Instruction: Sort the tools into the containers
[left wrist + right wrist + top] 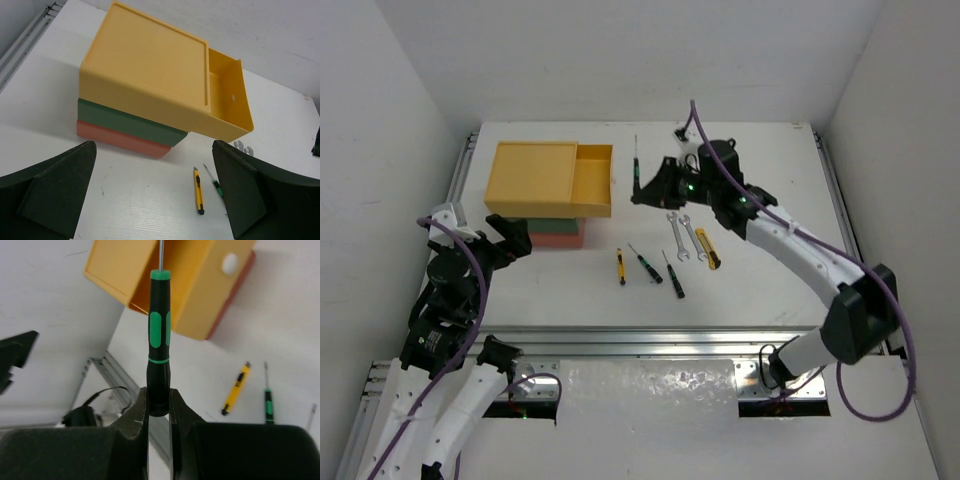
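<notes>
The three stacked containers stand at the left: yellow top box with its drawer pulled out to the right, green middle, red bottom. My right gripper is shut on a black-and-green screwdriver, held off the table with its shaft pointing towards the back, beside the yellow drawer. My left gripper is open and empty, in front of the stack. On the table lie a slim yellow-and-black tool, two screwdrivers, two wrenches and a stubbier yellow-and-black tool.
The slim yellow tool and a green-collared screwdriver lie just right of my left gripper's span. A metal rail runs along the table's near edge. White walls close the sides and back.
</notes>
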Controlling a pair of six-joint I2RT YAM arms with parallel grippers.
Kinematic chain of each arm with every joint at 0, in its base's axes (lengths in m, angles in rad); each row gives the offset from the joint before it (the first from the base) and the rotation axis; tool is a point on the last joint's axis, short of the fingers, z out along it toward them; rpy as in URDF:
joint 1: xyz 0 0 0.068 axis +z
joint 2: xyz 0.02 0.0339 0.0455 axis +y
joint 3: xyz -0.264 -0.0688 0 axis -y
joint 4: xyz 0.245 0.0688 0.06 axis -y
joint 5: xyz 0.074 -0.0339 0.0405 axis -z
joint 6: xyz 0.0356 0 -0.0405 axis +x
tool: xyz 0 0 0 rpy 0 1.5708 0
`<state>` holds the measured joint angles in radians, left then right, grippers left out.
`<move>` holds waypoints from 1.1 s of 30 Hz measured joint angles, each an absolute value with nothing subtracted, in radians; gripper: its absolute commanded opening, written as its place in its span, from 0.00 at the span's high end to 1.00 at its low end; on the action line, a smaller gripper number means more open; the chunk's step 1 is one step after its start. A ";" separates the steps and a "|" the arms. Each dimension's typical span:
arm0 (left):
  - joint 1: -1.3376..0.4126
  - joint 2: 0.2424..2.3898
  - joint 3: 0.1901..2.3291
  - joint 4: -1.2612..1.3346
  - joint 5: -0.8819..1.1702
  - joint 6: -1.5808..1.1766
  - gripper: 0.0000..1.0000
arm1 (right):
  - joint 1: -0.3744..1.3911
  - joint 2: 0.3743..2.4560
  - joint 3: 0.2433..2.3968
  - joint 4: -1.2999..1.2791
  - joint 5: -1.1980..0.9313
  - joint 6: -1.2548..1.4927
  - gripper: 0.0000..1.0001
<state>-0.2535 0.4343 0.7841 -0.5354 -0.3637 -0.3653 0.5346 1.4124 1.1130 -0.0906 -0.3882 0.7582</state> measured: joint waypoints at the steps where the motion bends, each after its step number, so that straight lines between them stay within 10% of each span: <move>1: -0.253 0.435 0.784 -0.535 -0.366 -0.366 0.00 | 0.540 1.463 1.184 -0.088 -0.408 0.788 0.97; 14: -0.253 0.431 0.784 -0.536 -0.373 -0.368 0.00 | 0.616 1.940 1.816 -0.317 -0.413 0.876 0.81; 16: -0.253 0.427 0.784 -0.535 -0.373 -0.368 0.00 | 0.628 1.967 1.845 -0.361 -0.411 0.876 0.68; 17: -0.253 0.427 0.784 -0.536 -0.373 -0.368 0.00 | 0.632 1.988 1.875 -0.387 -0.410 0.873 0.44; 21: -0.253 0.422 0.784 -0.535 -0.373 -0.368 0.00 | 0.646 2.032 1.950 -0.451 -0.381 0.852 0.34; 28: -0.253 0.409 0.784 -0.536 -0.373 -0.368 0.00 | 0.651 2.011 2.073 -0.570 -0.308 0.754 0.40; 33: -0.254 0.395 0.784 -0.536 -0.374 -0.368 0.00 | 0.663 1.685 1.636 -0.532 -0.233 0.527 0.50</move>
<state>-0.2539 0.3950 0.7841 -0.5358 -0.3737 -0.3676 0.6632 1.6852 1.6356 -0.5323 -0.2333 0.5266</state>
